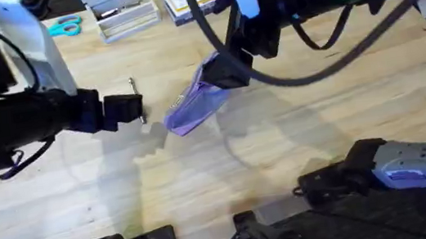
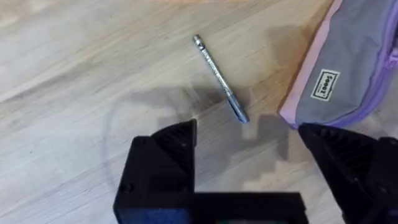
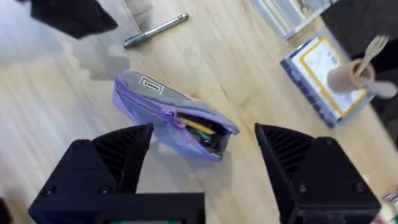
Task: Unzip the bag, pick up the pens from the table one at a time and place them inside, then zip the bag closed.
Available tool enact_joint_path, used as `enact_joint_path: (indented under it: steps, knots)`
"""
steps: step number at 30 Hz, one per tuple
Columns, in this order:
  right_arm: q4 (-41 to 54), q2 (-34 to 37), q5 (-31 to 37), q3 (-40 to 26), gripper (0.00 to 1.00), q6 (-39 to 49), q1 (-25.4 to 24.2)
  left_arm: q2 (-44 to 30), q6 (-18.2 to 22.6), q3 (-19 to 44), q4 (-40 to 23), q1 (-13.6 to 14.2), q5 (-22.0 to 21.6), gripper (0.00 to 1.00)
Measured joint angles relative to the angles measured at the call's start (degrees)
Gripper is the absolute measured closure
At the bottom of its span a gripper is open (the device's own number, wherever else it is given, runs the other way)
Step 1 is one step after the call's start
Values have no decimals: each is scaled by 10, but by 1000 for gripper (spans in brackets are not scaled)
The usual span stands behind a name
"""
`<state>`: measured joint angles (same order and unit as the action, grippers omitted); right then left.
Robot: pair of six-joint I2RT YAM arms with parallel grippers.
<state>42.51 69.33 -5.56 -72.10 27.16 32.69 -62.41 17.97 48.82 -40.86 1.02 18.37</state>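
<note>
Left jaws: spread wide on the left gripper [image 2: 245, 140], nothing between them; they hang above the light wooden butcher-block table [image 1: 297, 133] with the silvery-grey metallic pen [image 2: 221, 79] lying just ahead of the gap.
Pen axis: in the left wrist view it runs slantwise to the line between the two black fingers [image 2: 165, 149], its near tip pointing into the opening, so a grasp probably wants a small reach forward and perhaps some wrist turn.
Nearer arm: the left, by my reading; overhead, the pen sits right beside its fingertips.
Right jaws: also apart on the right gripper [image 3: 202, 140], empty, poised over the soft lavender-purple fabric pouch [image 3: 174, 118].
Pouch: lies flat on the wood just beside the silver pen, zipper open, with the yellow-tan pen with a black end [image 3: 202, 129] showing inside the mouth.
Hard to see: overhead, the right arm covers the far end of the pouch and part of the silver pen is hidden by the left gripper; how far the zipper is drawn back cannot be told.
</note>
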Motion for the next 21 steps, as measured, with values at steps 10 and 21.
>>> enact_joint_path:
  steps: [10,21]
  knots:
    - [59,0,0,0,3,-69,0,-93,-90,0,101,0,-17,6]
    - [72,0,0,0,3,-77,0,-187,-222,0,177,37,-115,6]
